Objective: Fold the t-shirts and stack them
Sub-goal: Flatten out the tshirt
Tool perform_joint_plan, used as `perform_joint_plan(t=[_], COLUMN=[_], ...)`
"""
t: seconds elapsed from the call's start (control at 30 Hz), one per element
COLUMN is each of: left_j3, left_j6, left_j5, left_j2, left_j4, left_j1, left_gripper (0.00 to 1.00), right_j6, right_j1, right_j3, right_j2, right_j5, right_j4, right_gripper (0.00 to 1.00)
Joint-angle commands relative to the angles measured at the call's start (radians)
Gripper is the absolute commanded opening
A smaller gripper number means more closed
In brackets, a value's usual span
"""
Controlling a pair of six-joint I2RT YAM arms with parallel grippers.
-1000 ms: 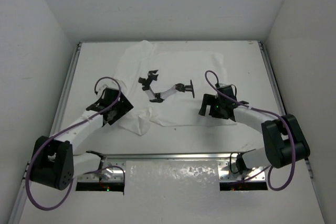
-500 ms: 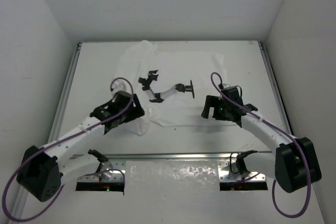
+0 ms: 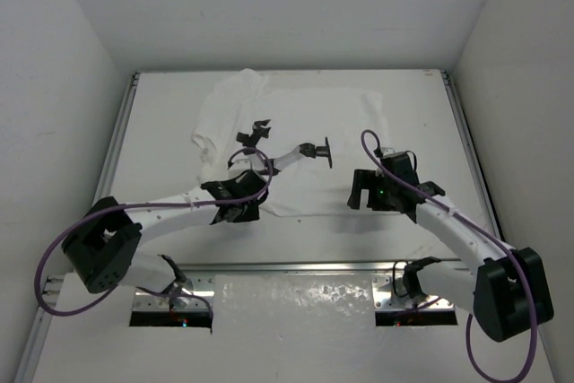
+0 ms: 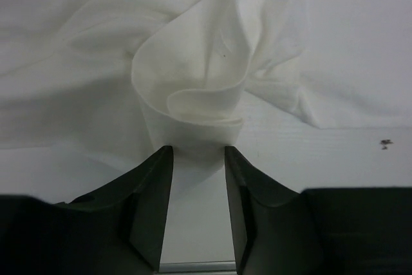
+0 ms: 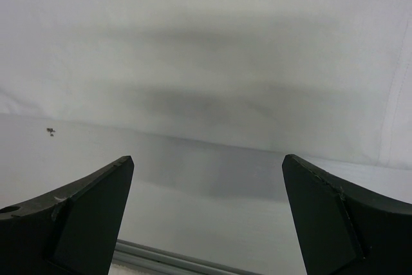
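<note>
The white t-shirt [image 3: 314,114] lies spread across the back middle of the table, its near left part bunched. My left gripper [image 3: 240,202] sits at the shirt's near left edge. In the left wrist view it [image 4: 196,152] is shut on a rolled fold of the t-shirt [image 4: 193,62]. My right gripper [image 3: 363,190] is open and empty above the shirt's near right edge. In the right wrist view it [image 5: 206,159] hangs over flat t-shirt fabric [image 5: 206,43] and bare table.
A black and white picture of a jointed robot arm is printed on the middle of the shirt. White walls close in the table on three sides. A metal rail [image 3: 296,266] runs along the near edge, by the arm bases.
My left arm has swung right toward the table's middle, pulling the shirt's near left part inward with it. My right gripper has shifted slightly nearer and to the right.
</note>
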Motion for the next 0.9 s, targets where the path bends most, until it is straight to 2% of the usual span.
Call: perform_joint_plan(t=[0.0, 0.1, 0.13, 0.2, 0.23, 0.27, 0.37, 0.4, 0.43, 0.57, 0.67, 0.7, 0.77, 0.87], left_j3=[0.057, 0.105, 0.112, 0.125, 0.126, 0.117, 0.106, 0.109, 0.111, 0.097, 0.092, 0.082, 0.059, 0.02], left_j6=[0.012, 0.002, -0.009, -0.014, -0.014, -0.006, 0.008, 0.006, 0.006, 0.009, 0.038, 0.087, 0.148, 0.195], left_j5=[-0.076, -0.146, -0.159, -0.192, -0.195, -0.19, -0.177, -0.169, -0.158, -0.107, -0.092, -0.075, 0.032, 0.185], left_j2=[0.031, 0.065, 0.07, 0.061, 0.056, 0.056, 0.087, 0.119, 0.131, 0.131, 0.021, -0.061, -0.195, -0.281], left_j4=[0.015, -0.044, -0.073, -0.091, -0.088, -0.078, -0.028, -0.022, -0.015, -0.002, -0.02, 0.006, 0.096, 0.17], left_j1=[-0.007, -0.009, -0.01, -0.027, -0.032, -0.032, -0.032, -0.032, -0.033, -0.036, -0.064, -0.069, -0.069, -0.07], left_gripper=[0.37, 0.52, 0.63, 0.76, 0.76, 0.74, 0.32, 0.13, 0.07, 0.0, 0.0, 0.0, 0.0, 0.0], right_j6=[-0.016, -0.018, -0.018, -0.019, -0.019, -0.019, -0.019, -0.019, -0.021, -0.018, -0.018, -0.016, -0.015, -0.013], right_j1=[0.004, 0.004, 0.003, 0.004, 0.004, 0.004, 0.004, 0.004, 0.004, 0.004, 0.004, 0.003, 0.004, 0.004], right_j3=[0.0, -0.007, -0.01, -0.013, -0.014, -0.016, -0.014, -0.014, -0.013, -0.01, -0.008, -0.008, -0.008, -0.004], right_j2=[-0.04, -0.053, -0.053, -0.051, -0.05, -0.046, -0.043, -0.046, -0.048, -0.056, -0.051, -0.053, -0.054, -0.056], right_j5=[-0.011, -0.018, -0.018, -0.021, -0.021, -0.019, -0.013, -0.007, 0.001, 0.015, 0.016, 0.016, 0.016, 0.015], right_j4=[0.005, 0.009, 0.009, 0.009, 0.012, 0.015, 0.015, 0.013, 0.01, 0.002, -0.001, 0.001, 0.002, -0.004], right_gripper=[0.97, 0.97, 0.97, 0.97, 0.97, 0.97, 0.97, 0.97, 0.97, 0.97, 0.97, 0.97, 0.97, 0.97])
